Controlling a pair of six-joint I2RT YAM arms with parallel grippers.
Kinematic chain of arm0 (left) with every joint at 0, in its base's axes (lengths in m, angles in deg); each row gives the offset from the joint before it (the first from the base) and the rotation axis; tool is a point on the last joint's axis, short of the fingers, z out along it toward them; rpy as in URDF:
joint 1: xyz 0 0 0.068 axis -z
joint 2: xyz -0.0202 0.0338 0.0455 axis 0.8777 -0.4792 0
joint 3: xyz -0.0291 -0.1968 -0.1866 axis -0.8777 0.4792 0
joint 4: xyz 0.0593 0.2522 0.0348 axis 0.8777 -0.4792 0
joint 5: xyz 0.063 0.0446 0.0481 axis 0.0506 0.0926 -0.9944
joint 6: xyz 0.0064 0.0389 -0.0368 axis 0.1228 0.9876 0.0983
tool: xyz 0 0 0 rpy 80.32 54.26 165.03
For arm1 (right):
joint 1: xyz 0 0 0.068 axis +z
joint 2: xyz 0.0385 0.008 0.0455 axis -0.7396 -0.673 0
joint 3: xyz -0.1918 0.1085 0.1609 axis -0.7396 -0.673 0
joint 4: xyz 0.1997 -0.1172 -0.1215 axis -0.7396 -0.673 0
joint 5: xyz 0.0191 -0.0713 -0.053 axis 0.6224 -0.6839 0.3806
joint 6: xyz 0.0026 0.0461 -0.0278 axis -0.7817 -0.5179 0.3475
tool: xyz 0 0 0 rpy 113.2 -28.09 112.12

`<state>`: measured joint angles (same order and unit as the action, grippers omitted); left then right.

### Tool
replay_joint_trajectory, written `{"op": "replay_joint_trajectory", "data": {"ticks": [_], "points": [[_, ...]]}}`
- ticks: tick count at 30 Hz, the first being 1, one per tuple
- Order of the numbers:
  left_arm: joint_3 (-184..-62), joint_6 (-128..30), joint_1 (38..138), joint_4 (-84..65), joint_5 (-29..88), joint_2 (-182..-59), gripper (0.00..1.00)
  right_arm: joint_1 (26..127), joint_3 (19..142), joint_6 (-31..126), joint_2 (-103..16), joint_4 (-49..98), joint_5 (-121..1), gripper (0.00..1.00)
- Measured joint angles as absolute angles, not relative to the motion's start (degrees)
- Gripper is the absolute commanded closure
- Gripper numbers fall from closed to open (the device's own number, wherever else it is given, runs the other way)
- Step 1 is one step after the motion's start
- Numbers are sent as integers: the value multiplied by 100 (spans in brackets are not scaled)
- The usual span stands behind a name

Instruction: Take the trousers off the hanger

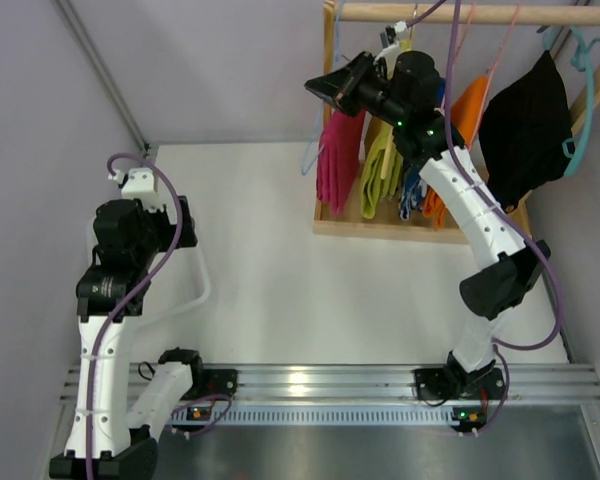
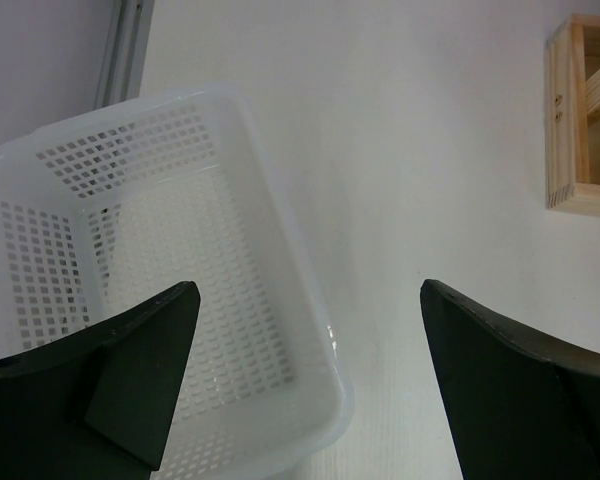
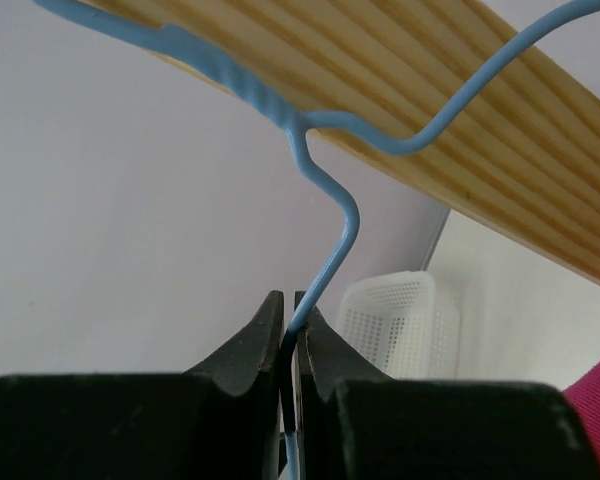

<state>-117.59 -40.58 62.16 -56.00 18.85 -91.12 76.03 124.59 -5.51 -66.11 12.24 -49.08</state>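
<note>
Magenta-pink trousers (image 1: 338, 160) hang from a thin blue wire hanger (image 3: 323, 262) on the wooden rod (image 1: 480, 14); a corner of them shows in the right wrist view (image 3: 595, 412). Lime yellow-green trousers (image 1: 380, 172) hang just to their right. My right gripper (image 3: 291, 312) is raised to the rod and is shut on the hanger's wire just below its hook. My left gripper (image 2: 310, 335) is open with nothing between its fingers, hovering over the near right corner of a white perforated basket (image 2: 280, 200).
The wooden rack (image 1: 390, 225) also holds an orange garment (image 1: 468, 105), a blue patterned one (image 1: 412, 190) and a black one (image 1: 525, 125) on a teal hanger (image 1: 580, 50). The basket (image 1: 202, 285) sits at the left, under the left arm. Walls close in at both sides.
</note>
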Motion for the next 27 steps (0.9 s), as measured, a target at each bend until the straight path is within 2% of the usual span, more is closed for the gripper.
{"op": "replay_joint_trajectory", "data": {"ticks": [19, 23, 27], "points": [[-11731, -4220, 6216, -5104, 2744, -9147, 1, 7564, 12374, -159, -6218, 2007, -4313, 100], [-11523, -4152, 6214, -4677, 3071, -8963, 1, 7553, 11827, -221, -5745, 2221, -4130, 100], [-10824, -3999, 6210, -3906, 3756, -8474, 1, 7553, 11235, -306, -5269, 2282, -3898, 100]]}}
